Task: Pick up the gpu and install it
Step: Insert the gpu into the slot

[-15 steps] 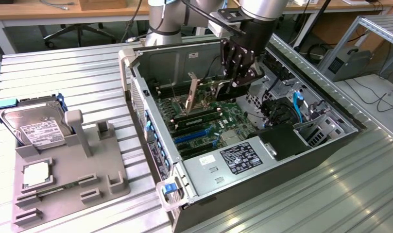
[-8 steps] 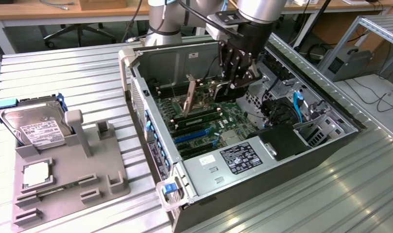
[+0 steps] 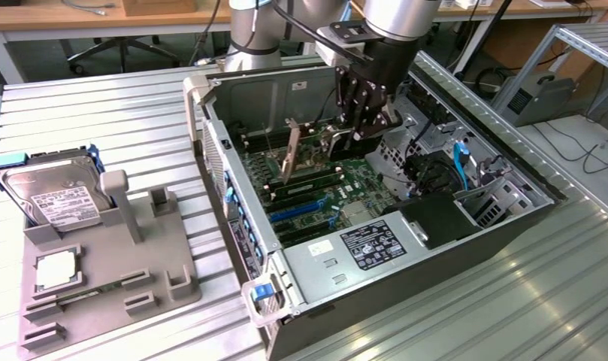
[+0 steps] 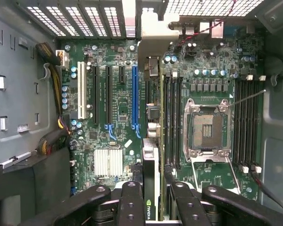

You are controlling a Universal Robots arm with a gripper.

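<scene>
The gripper (image 3: 358, 129) reaches down into the open computer case (image 3: 504, 226), its dark fingers (image 4: 131, 203) closed partway on the gpu (image 4: 150, 165), one on each flat face of the card; the gpu is held edge-on inside the case, above the green motherboard (image 4: 118, 108), with its silvery-beige bracket (image 3: 292, 150) towards the case's rear wall and tilted a little in the exterior view; seen from the wrist, the card runs in line with the expansion slots, between the long blue slot (image 4: 135, 101) and the black memory slots (image 4: 172, 117); whether its lower edge touches a slot I cannot tell; also inside the case, the empty processor socket (image 4: 205, 127) sits beyond the memory slots with its metal frame raised, a small finned heatsink (image 4: 108, 162) lies on the other side of the blue slot, and a bundle of yellow and black cables (image 4: 54, 75) runs along the case's side wall; a white-labelled metal cover (image 3: 369, 244) closes the case's near end, with a blue latch (image 3: 264, 292) on its near corner; outside the case, on the exterior view's left, a grey fixture tray (image 3: 168, 278) rests on the ribbed metal table (image 3: 103, 113); in it a hard drive (image 3: 53, 192) with a white label leans in a slot, and a small square silver chip (image 3: 55, 271) lies flat in a recess.
</scene>
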